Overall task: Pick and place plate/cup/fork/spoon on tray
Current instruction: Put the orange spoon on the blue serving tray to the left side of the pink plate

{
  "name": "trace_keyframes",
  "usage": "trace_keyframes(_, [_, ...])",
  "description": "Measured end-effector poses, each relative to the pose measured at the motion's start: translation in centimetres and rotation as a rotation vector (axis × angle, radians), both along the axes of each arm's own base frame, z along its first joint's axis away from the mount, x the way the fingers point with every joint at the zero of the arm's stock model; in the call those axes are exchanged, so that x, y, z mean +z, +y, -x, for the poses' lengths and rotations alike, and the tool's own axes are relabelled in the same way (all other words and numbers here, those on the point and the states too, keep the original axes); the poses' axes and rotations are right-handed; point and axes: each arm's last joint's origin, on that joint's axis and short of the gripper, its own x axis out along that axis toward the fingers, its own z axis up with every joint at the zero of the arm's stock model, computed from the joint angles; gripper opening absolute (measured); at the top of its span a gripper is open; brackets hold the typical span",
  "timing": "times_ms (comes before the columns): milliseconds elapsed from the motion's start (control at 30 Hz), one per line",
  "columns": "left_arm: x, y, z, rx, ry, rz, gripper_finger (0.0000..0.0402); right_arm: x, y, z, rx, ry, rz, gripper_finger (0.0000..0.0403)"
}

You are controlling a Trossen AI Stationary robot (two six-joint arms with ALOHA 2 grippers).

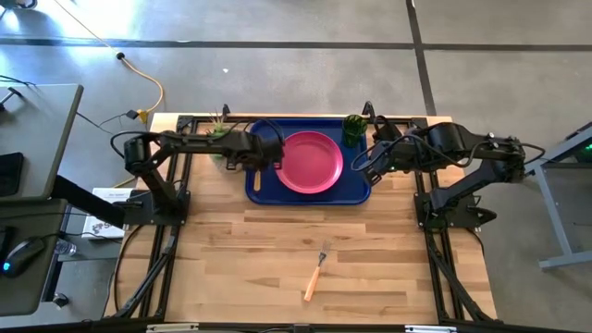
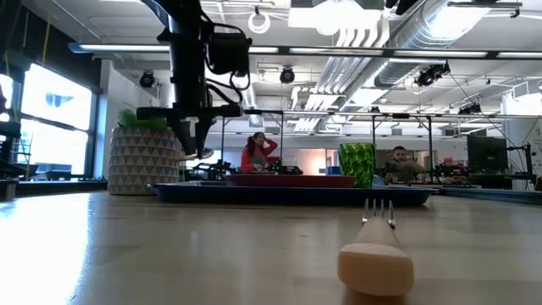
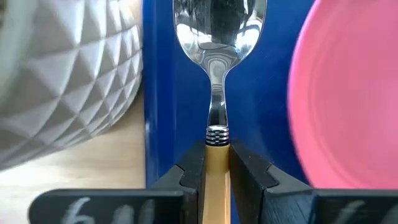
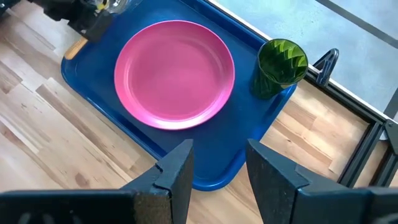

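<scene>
The left end effector (image 3: 217, 171) is grasping the spoon (image 3: 217, 37) over the tray's (image 1: 264, 190) left strip beside the plate (image 1: 312, 162), so it should be lowering level before releasing, while the right end effector (image 4: 214, 165) is waiting released.

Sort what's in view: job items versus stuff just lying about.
Job: tray, plate, cup, spoon held by the left gripper, fork on the table.
Lying about: plant pot, yellow cable.
</scene>
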Motion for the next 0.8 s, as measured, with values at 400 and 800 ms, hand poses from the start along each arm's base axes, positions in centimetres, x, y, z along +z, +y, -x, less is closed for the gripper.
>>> trace_keyframes(400, [-1.6,1.5,-0.3,-0.020,0.026,0.047,0.0042,0.0,0.0,0.0,0.015,0.008,0.006,0.0138])
trace_keyframes(800, [-2.1,1.5,-0.5,-0.020,0.043,0.045,0.0042,0.0,0.0,0.0,0.013,0.008,0.005,0.0138])
